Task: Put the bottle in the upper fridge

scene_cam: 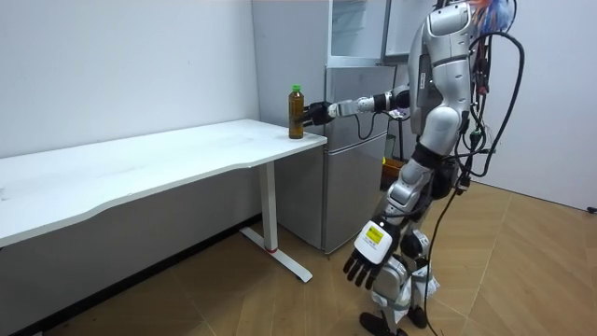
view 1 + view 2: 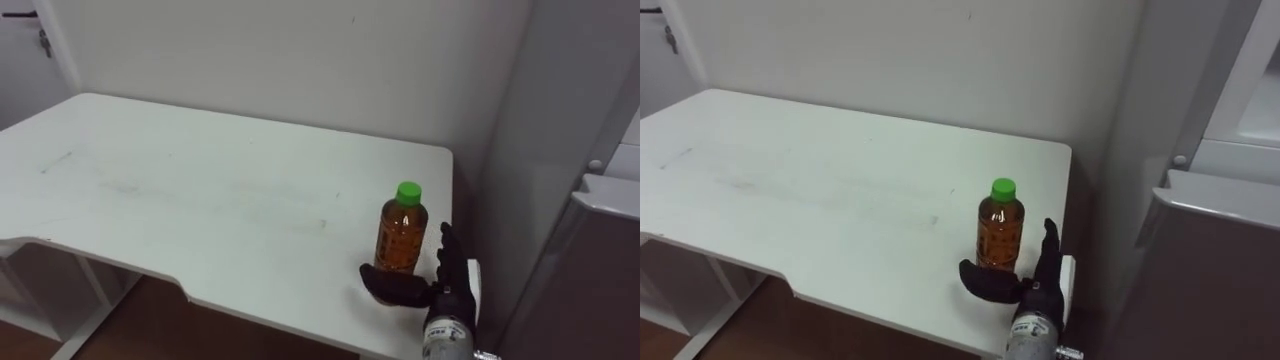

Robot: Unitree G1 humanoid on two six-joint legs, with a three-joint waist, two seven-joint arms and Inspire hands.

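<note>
the bottle (image 2: pixel 402 240), amber-filled with a green cap (image 2: pixel 408 191), stands upright on the white surface (image 2: pixel 200 190), close to its near edge and its right-hand corner, on the side nearest the fridge (image 1: pixel 354 159). the right hand (image 2: pixel 435 293) is set against the bottle's middle: the thumb is laid across the front of it and the fingers (image 2: pixel 448 255) are held straight up just beside its right flank, so the bottle is bracketed but not yet clasped; the hand is judged to be spread wide, a grip still to be closed. this mid-height, sideways placing is judged to suit a wrap round the body at the label. the left hand (image 1: pixel 368 254) is hung beside the leg in the room view, fingers relaxed and nothing held. care is called for at the edges: little surface is left between bottle and rim, so a nudge from the thumb could tip it floorward. much bare surface is left on the left side, while on the right the fridge wall is near, and the upper compartment (image 1: pixel 354 28) is seen high above, its door apparently open, so a lift and a turn are expected.
</note>
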